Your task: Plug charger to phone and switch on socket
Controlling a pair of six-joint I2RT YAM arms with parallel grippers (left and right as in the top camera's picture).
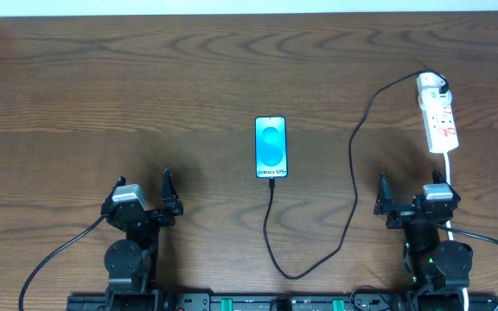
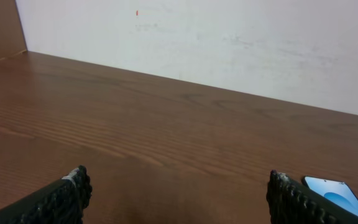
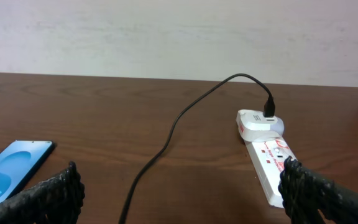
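The phone (image 1: 271, 147) lies face up at the table's middle, its screen bright blue. The charger cable (image 1: 351, 164) runs from the phone's near end in a loop toward the front edge, then up to the white charger plug (image 1: 440, 88) in the far end of the white socket strip (image 1: 437, 113) at the right. In the right wrist view the strip (image 3: 267, 155), cable (image 3: 173, 127) and phone (image 3: 11, 168) all show. A corner of the phone also shows in the left wrist view (image 2: 337, 191). My left gripper (image 1: 166, 192) and right gripper (image 1: 383, 192) are open and empty near the front edge.
The socket's white cord (image 1: 450, 168) runs down toward my right arm. A pale wall stands behind the table's far edge (image 2: 229, 43). The robots' own thick black cables (image 1: 54, 255) trail off the front.
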